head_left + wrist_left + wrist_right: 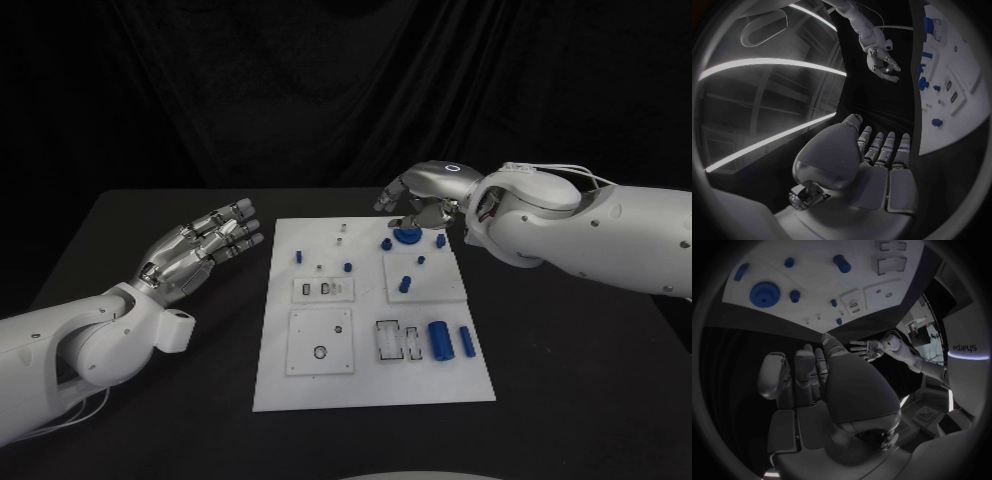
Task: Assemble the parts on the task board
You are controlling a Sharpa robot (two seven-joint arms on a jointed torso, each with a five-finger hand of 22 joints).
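The white task board (pixel 375 385) lies mid-table with blue parts on it. A blue gear-like part (pixel 408 237) sits near its far edge, with small blue pegs (pixel 421 260) and a short cylinder (pixel 407 283) close by. Two larger blue cylinders (pixel 438 340) lie by the near right slots. My right hand (pixel 426 192) hovers above the far edge, over the gear (pixel 765 294), fingers (pixel 804 365) apart and holding nothing. My left hand (pixel 209 245) floats left of the board (pixel 967 115), palm (pixel 873 170) flat, fingers stretched out and empty.
One square recessed plate (pixel 320 340) and a small slotted plate (pixel 323 290) occupy the board's left half. Black table surface surrounds the board on all sides; a dark curtain hangs behind.
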